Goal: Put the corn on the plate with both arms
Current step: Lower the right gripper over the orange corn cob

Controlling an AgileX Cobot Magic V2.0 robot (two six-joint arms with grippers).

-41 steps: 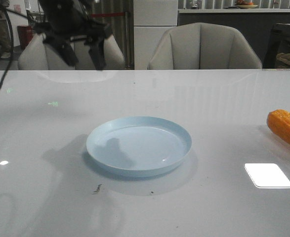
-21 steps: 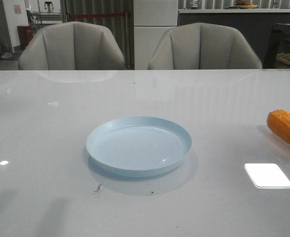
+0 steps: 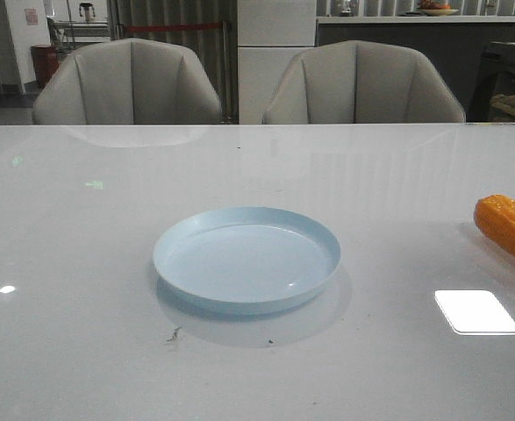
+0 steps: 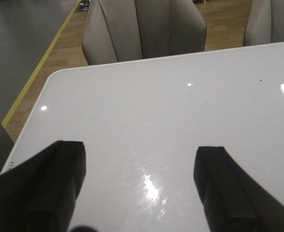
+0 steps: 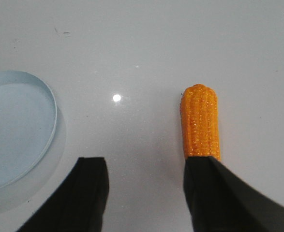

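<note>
From my front camera I see a glossy white table (image 3: 82, 263) filling the lower two thirds of the frame, with a bright rectangular light reflection (image 3: 475, 311) at lower right and a few dark specks (image 3: 173, 334) just below the centre. Behind the far edge stand two beige upholstered chairs, the left chair (image 3: 127, 83) at upper left and the right chair (image 3: 362, 84) at upper centre-right, in front of a dim room with a dark counter (image 3: 424, 31) along the top right.

The plate (image 3: 246, 259) sits flat in the middle of the frame, pale blue, and I see nothing lying in it. The corn (image 3: 509, 228) lies on the table at the right edge of the frame, well apart from the plate and cut off by the border.

Neither arm appears in the front view. In the left wrist view the left gripper (image 4: 141, 188) has its two dark fingers spread wide over bare table near a rounded corner, with nothing between them; a chair and wooden floor show along the top of that frame.

In the right wrist view the right gripper (image 5: 144, 193) is also spread wide and holds nothing. The cob lies lengthwise at centre right of that frame, its near end hidden behind one finger (image 5: 214, 193); I cannot tell whether they touch. The plate's rim shows at the left edge.
</note>
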